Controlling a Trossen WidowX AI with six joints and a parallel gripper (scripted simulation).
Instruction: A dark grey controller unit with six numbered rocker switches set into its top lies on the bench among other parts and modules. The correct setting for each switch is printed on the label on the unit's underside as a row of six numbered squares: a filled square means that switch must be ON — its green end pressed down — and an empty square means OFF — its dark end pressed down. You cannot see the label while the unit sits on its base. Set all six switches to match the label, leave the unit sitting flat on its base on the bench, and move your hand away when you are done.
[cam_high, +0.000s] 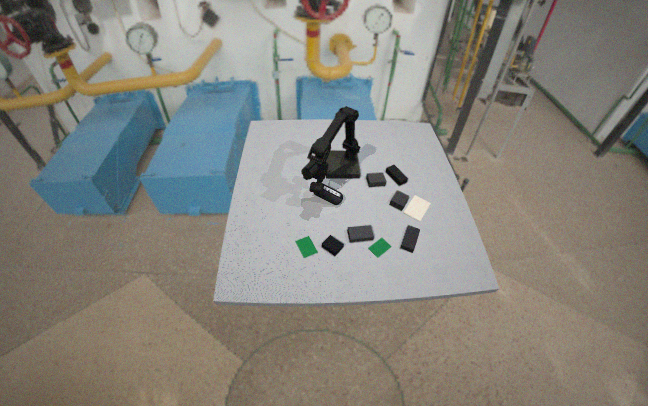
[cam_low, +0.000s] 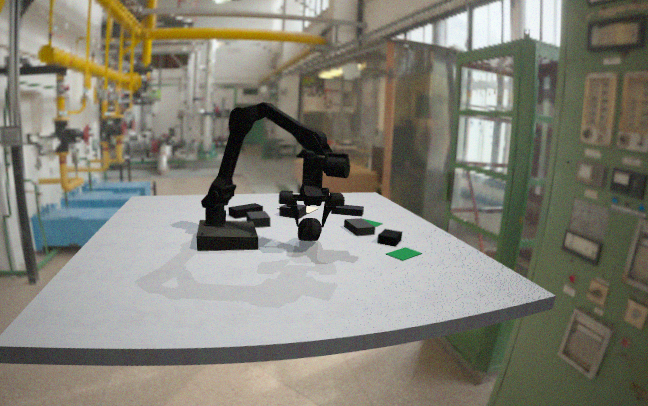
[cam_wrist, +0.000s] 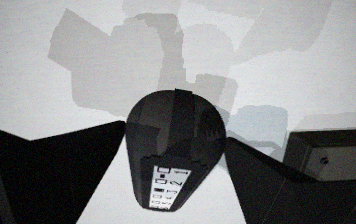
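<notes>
The dark controller unit (cam_high: 326, 193) (cam_low: 309, 230) (cam_wrist: 175, 145) hangs tilted, its white label showing.

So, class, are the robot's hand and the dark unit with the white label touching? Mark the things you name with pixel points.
Touching: the wrist view shows the hand's two fingertips meeting opposite sides of the dark unit (cam_high: 327, 194) (cam_low: 309, 230) (cam_wrist: 175, 125), without a visible gap.

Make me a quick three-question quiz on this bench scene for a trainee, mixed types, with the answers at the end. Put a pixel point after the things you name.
1. True or false: the controller unit (cam_high: 326, 194) (cam_low: 309, 230) (cam_wrist: 175, 120) is held in the claw (cam_high: 326, 192) (cam_low: 310, 222) (cam_wrist: 176, 135).
2. How many flat green squares (cam_high: 306, 247) (cam_low: 404, 254) lie on the bench (cam_high: 270, 275) (cam_low: 250, 310) (cam_wrist: 30, 30)? A) one B) two C) three
3. Fill in: the unit's printed label (cam_wrist: 169, 187) is ____ to the wrist camera (visible/hidden).

Key: 1 true; 2 B; 3 visible.
</notes>
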